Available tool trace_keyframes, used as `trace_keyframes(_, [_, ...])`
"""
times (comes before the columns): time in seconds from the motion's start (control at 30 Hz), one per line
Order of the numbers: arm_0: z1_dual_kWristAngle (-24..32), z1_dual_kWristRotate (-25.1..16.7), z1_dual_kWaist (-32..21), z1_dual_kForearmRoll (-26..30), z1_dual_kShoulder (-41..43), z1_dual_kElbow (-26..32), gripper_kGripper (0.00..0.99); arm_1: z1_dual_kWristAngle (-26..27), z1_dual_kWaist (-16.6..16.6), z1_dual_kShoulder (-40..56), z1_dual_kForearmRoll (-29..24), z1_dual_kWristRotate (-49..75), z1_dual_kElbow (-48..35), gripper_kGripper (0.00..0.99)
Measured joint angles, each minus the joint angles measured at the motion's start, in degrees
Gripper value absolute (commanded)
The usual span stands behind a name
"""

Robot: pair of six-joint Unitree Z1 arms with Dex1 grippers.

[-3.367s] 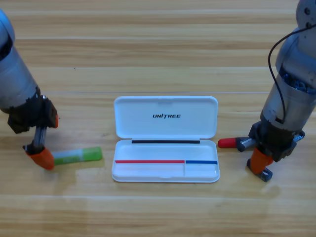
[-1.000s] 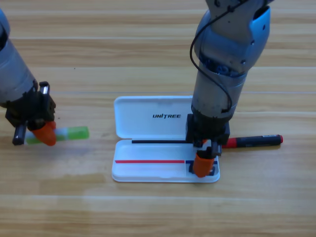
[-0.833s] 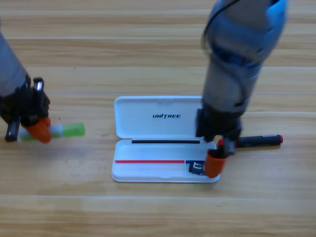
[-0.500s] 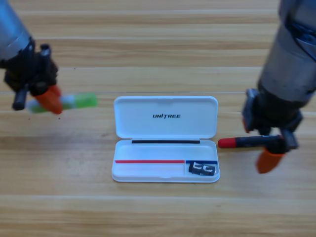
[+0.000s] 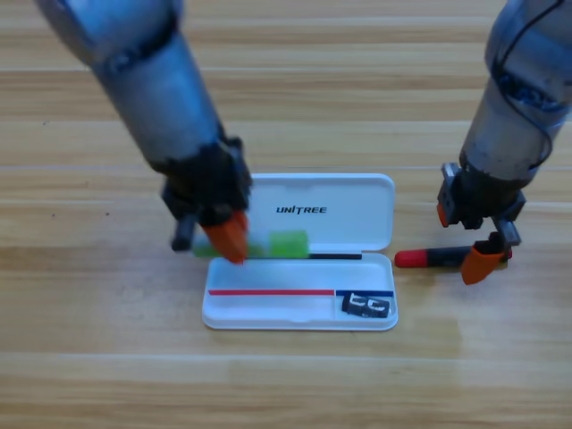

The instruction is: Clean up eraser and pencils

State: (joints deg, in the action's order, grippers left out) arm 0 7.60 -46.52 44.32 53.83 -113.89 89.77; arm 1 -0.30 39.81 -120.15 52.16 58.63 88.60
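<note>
Two grippers in my view, both low over the table. My left gripper has its orange jaws clamped on the green-and-white pencil, holding it level across the left part of the white case, about where the lid meets the tray. The bright green end points right, just under the printed logo; the pale end sits beneath the jaws and pokes out on their left side. I cannot tell whether the pencil touches the case or hangs just above it. The left arm runs up and away from there to the far left corner.

My right gripper sits right of the case, over the tail of the red-capped pencil. One orange jaw shows on the near side of the stick; I cannot tell whether the jaws are parted or closed around it. That pencil lies on the wooden table, red cap pointing left, just beside the case's right edge, its dark body running under the gripper.

The eraser lies in the small right-hand compartment of the tray, at its near right corner. The case stands open, lid flat on the far side.
</note>
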Motion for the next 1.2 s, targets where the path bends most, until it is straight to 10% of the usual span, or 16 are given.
trace_keyframes(0.47, [0.18,0.3,1.22,0.0,-7.13,2.12,0.0,-0.58,-0.92,-5.81,-1.55,1.7,3.27,0.807])
trace_keyframes(0.77, [0.18,0.3,1.22,-0.02,-8.92,2.13,0.0,-2.37,-1.85,-5.99,-1.56,3.56,3.47,0.0])
trace_keyframes(1.2, [0.18,1.13,1.24,-0.03,-10.46,3.47,0.0,-2.29,-2.05,-5.34,-1.38,4.4,1.83,0.0])
